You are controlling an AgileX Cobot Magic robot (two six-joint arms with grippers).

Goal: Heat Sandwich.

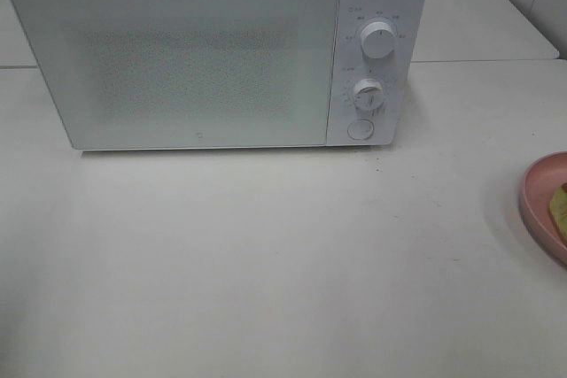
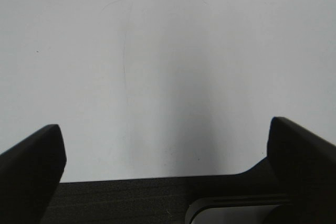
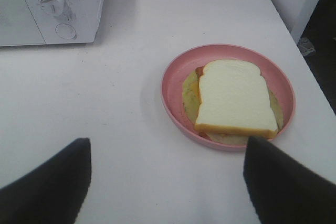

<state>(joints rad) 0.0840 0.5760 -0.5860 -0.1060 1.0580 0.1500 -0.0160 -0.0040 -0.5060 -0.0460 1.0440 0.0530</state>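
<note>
Sandwich (image 3: pixel 236 98) on pink plate (image 3: pixel 176 77), right of the shut microwave (image 1: pixel 177 59), nearest the right gripper (image 3: pixel 165 182), apparently empty, jaws spread.

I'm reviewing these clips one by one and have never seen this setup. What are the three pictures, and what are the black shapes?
One picture is taken from a camera mounted high, facing a white microwave with its door shut, on a white table. The other two come from cameras on the robot's two arms. The black shapes are the jaws of the left gripper and the right gripper, both open and holding nothing. The right arm's camera shows the sandwich lying on a pink plate. From above only the plate's edge shows at the right.
</note>
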